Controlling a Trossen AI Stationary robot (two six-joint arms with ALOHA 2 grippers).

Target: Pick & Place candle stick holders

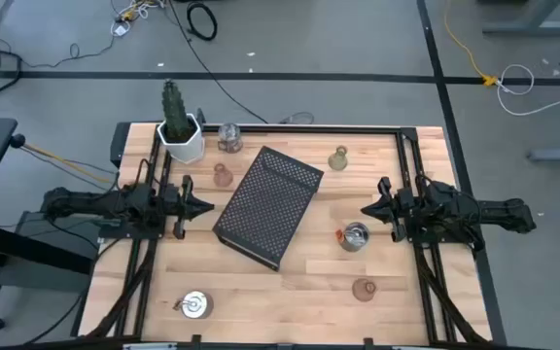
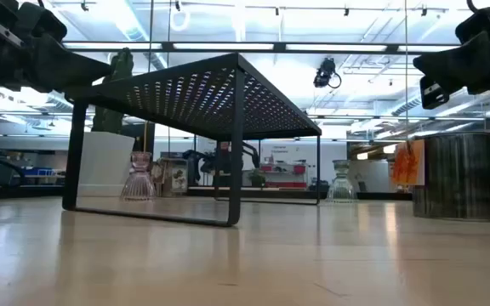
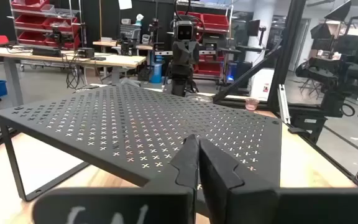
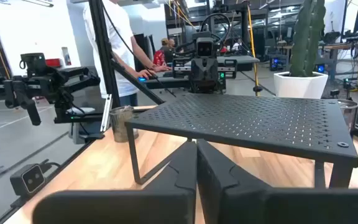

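Observation:
Six holders stand on their bases on the table. At the far side are a clear one (image 1: 229,136), a pinkish one (image 1: 223,175) and an olive one (image 1: 338,158). A silver one (image 1: 355,236) and a pinkish one (image 1: 364,289) stand at the near right, and a silver one (image 1: 194,304) at the near left. My left gripper (image 1: 205,205) is shut and empty, above the table just left of the black tray (image 1: 265,204). My right gripper (image 1: 367,209) is shut and empty, right of the tray and just beyond the silver holder.
The black perforated tray stands on legs at the table's middle, slanted, between the two grippers. A white pot with a cactus (image 1: 181,136) stands at the far left. A person (image 4: 114,43) stands in the room beyond the table's edge. Bare wood lies along the near middle.

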